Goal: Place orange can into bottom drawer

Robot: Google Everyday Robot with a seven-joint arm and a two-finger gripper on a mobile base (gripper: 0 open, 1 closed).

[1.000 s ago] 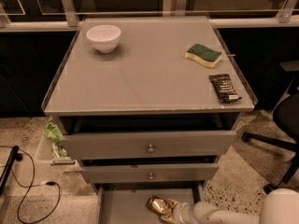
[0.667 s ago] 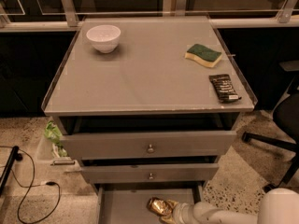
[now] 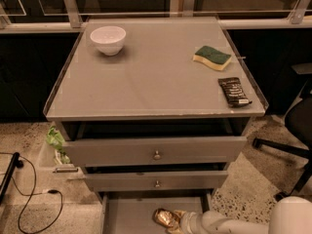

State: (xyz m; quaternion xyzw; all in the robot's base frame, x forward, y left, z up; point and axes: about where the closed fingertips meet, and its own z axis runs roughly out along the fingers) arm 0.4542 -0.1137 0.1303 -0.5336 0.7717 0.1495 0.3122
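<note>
Orange can [image 3: 164, 217] lies in the open bottom drawer [image 3: 126, 214], your gripper [image 3: 174, 220] fingers opening around it. Knobbed drawers [image 3: 122, 151] overhang it; bowl [image 3: 107, 39], sponge [image 3: 212, 57] and packet [image 3: 234, 91] sit on the bench [image 3: 146, 82].

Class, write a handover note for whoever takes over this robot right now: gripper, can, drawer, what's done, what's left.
Gripper: low inside the open bottom drawer, right at the orange can.
Orange can: inside the drawer, a little right of its middle; whether it rests on the floor is unclear.
Done: drawer pulled open, can brought into it.
Left: confirm the can is released, then withdraw the arm.
</note>
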